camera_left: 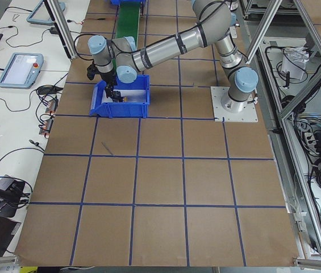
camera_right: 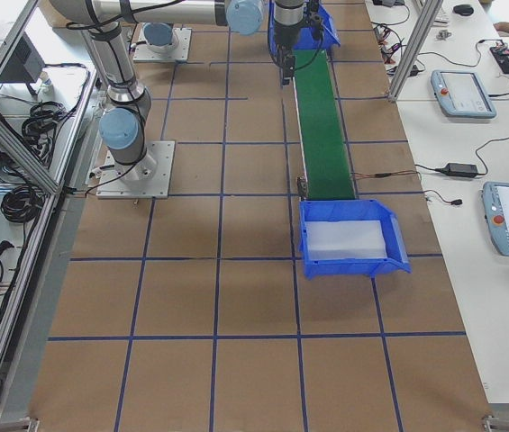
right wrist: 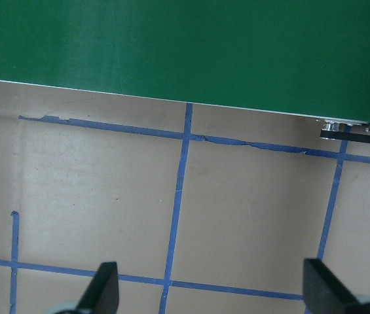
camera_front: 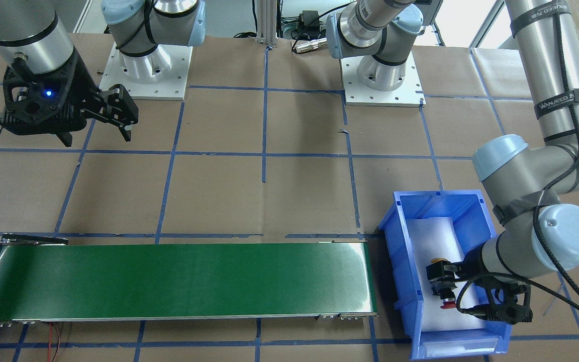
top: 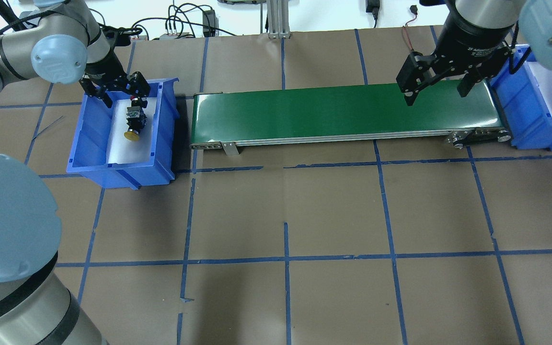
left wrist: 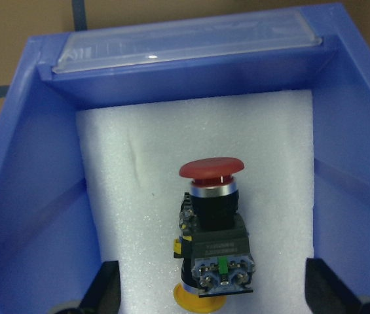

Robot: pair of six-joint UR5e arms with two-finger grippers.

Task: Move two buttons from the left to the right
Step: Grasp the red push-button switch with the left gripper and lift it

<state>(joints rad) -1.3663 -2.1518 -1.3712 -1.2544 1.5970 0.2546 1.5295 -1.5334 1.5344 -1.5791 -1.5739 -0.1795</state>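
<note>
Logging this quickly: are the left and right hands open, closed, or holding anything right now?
Left hand: open, empty, over the red push-button in the blue bin.
Right hand: open, empty, by the green conveyor belt.

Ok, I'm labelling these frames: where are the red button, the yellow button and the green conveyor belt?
red button (left wrist: 211, 169): left wrist view, on its mushroom cap.
yellow button (top: 132, 136): overhead view, on its cap.
green conveyor belt (top: 343, 108): overhead view, mid-belt surface.
</note>
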